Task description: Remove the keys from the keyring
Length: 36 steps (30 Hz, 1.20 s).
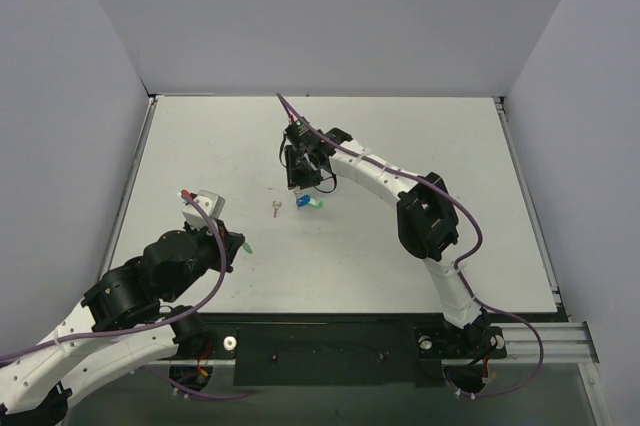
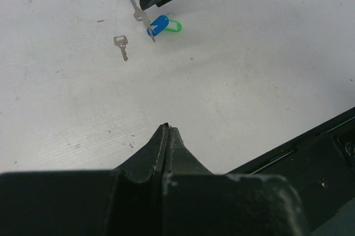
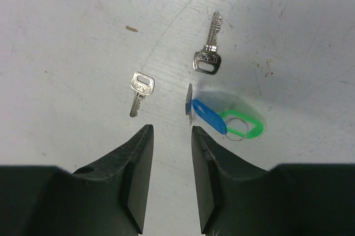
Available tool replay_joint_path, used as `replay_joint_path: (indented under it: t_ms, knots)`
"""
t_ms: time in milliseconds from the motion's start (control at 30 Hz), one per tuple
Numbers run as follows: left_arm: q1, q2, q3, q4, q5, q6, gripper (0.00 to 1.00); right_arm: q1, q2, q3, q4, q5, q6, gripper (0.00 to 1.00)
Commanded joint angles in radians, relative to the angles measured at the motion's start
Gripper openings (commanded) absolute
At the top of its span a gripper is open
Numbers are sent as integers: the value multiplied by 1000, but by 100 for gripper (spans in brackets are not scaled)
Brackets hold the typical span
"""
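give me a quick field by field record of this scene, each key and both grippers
bare key: lying flat, on its own
second bare key: lying flat, apart from the others
blue key: head touching the green key
right gripper: close by the blue key, jaws slightly apart, empty
left gripper: off to the left, jaws shut on a thin green thing

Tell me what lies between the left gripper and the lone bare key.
Only bare white table. The left wrist view shows the stretch from the left gripper up to the lone bare key free of any other object.
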Motion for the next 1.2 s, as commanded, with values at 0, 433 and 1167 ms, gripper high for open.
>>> replay_joint_path:
  t_ms: [0, 433, 1167]
  knots:
    - [8, -6, 5, 28, -14, -6, 0, -9, -5, 45, 0, -23, 11, 31]
    - [8, -5, 2, 24, -28, -7, 0, -21, -167, -31, 3, -40, -8, 47]
    - [231, 295, 48, 165, 119, 10, 0, -20, -822, -648, -6, 47, -12, 82]
